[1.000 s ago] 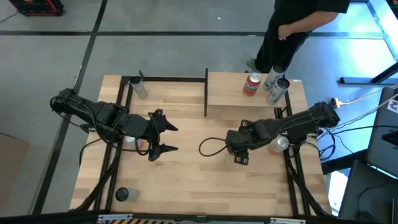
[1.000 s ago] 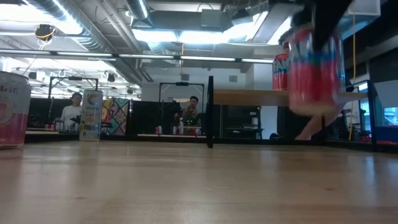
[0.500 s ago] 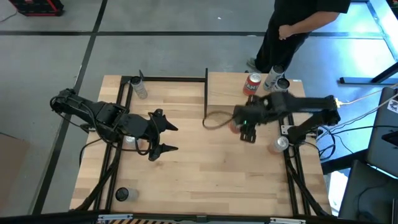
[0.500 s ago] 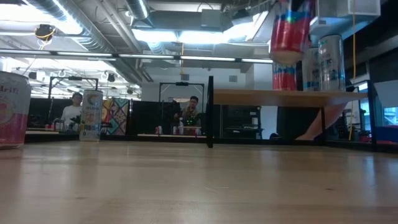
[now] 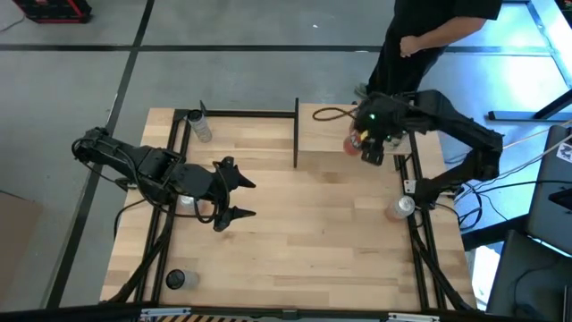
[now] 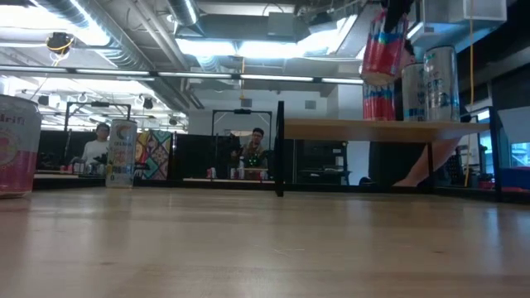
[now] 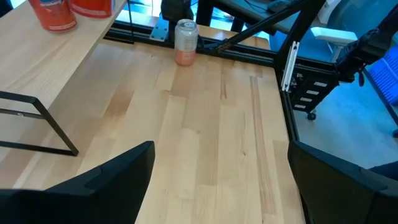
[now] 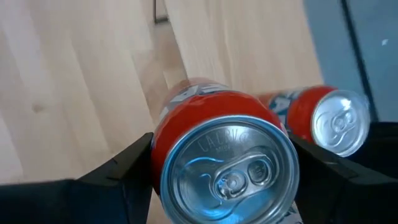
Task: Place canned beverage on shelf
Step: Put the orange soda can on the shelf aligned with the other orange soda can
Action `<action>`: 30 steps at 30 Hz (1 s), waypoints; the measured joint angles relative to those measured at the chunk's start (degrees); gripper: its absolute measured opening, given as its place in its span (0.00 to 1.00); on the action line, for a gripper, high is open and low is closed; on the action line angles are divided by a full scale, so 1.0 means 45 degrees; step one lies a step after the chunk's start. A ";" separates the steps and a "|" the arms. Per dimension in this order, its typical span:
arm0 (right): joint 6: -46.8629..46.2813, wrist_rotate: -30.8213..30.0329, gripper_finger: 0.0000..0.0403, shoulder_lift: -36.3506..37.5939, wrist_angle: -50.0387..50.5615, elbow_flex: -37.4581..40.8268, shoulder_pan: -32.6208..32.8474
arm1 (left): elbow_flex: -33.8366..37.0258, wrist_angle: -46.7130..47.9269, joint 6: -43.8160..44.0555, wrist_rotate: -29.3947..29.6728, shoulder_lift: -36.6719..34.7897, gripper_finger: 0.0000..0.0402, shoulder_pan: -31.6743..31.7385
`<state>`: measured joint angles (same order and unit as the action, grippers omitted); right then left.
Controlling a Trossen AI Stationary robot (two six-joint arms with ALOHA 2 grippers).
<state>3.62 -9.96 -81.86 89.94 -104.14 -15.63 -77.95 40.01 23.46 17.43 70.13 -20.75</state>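
My right gripper (image 5: 365, 143) is shut on a red can (image 6: 383, 48) and holds it above the shelf (image 5: 322, 134), a light-wood board on black posts at the table's far right. A second red can (image 8: 323, 121) and two tall pale cans (image 6: 439, 83) stand on the shelf. My left gripper (image 5: 234, 192) is open and empty over the table's left middle; its fingers show wide apart in the left wrist view (image 7: 217, 180). My right gripper pinches the red can's side wall (image 8: 168, 134) between its two fingers, one finger on each side, just below the can's top rim. The fingers come from above. The can hangs clear of the shelf board, tilted, its lid (image 8: 227, 168) facing the wrist camera.
Loose cans stand on the table: a white one at the far left (image 5: 200, 128), one at the near left (image 5: 181, 280), one at the right edge (image 5: 401, 207). A black frame post (image 5: 296, 134) bounds the shelf's left end. A person (image 5: 420, 40) stands beyond the far edge.
My right gripper has carried the red can from the table's right middle up and toward the far edge, and it now hangs over the shelf beside the other red can. The can has risen above the shelf board and tipped. The grip stays shut.
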 joint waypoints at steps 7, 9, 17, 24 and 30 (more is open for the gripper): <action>0.1851 0.0648 0.68 0.0005 0.0041 0.1501 -0.1937 | 0.0000 -0.0019 0.0010 0.0092 0.0000 0.89 0.0000; 0.2278 0.0652 0.68 0.0005 -0.0002 0.1818 -0.2369 | 0.0000 -0.0031 0.0034 0.0247 0.0000 0.89 0.0000; 0.3358 0.0745 0.68 0.0005 -0.0084 0.2667 -0.3612 | 0.0000 -0.0053 0.0041 0.0357 0.0000 0.89 0.0000; 0.3602 0.1647 0.68 0.0024 -0.0739 0.2817 -0.3709 | 0.0000 -0.0055 0.0037 0.0366 0.0000 0.89 0.0000; 0.3627 0.1496 0.68 -0.0059 -0.1047 0.2817 -0.3709 | 0.0000 -0.0053 0.0036 0.0367 0.0000 0.89 0.0048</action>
<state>19.94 -3.23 -82.13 85.23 -91.46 -32.32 -77.95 39.77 23.63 19.08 70.13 -20.54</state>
